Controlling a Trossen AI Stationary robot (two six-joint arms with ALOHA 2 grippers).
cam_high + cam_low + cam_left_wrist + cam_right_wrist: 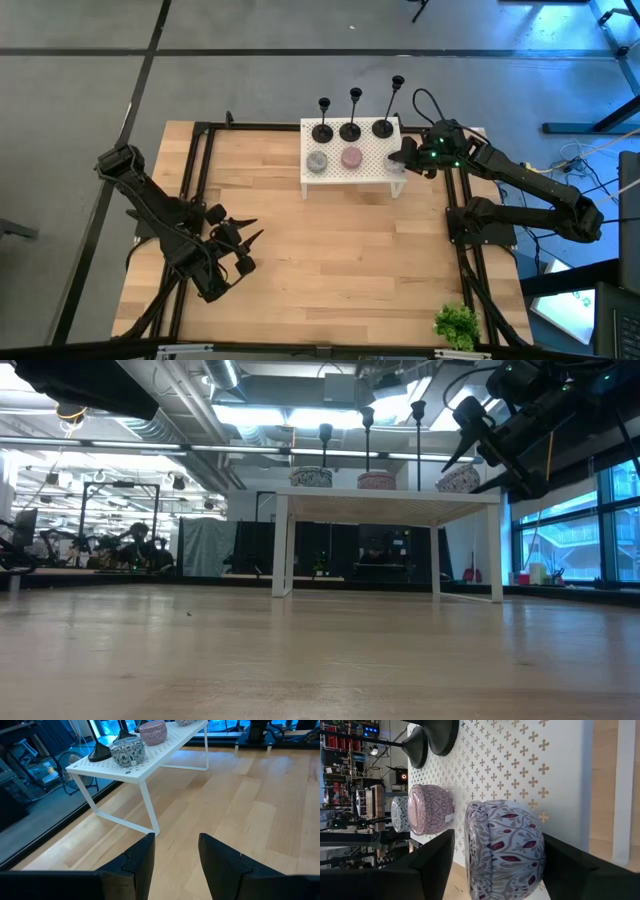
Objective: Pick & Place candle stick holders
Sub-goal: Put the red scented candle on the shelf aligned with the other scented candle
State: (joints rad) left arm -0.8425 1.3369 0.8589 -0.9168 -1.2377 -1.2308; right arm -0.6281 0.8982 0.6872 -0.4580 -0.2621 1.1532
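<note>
While the left arm waits, the right one works at the white stand.
Right fingers spread around a patterned pot; left fingers parted, empty, high over the worktop; three candle holders along the stand's back edge.

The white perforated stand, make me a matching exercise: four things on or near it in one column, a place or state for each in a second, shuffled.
Things:
1. tallest candle stick holder
2. grey patterned pot
3. right claw
4. left claw

Places or states:
A. open, over bare wood, away from the white perforated stand
B. back row, the stand's right end
C. front row, the stand's left end
D. open around the pot at the stand's right end

Pairs: 1-B, 2-C, 3-D, 4-A
</note>
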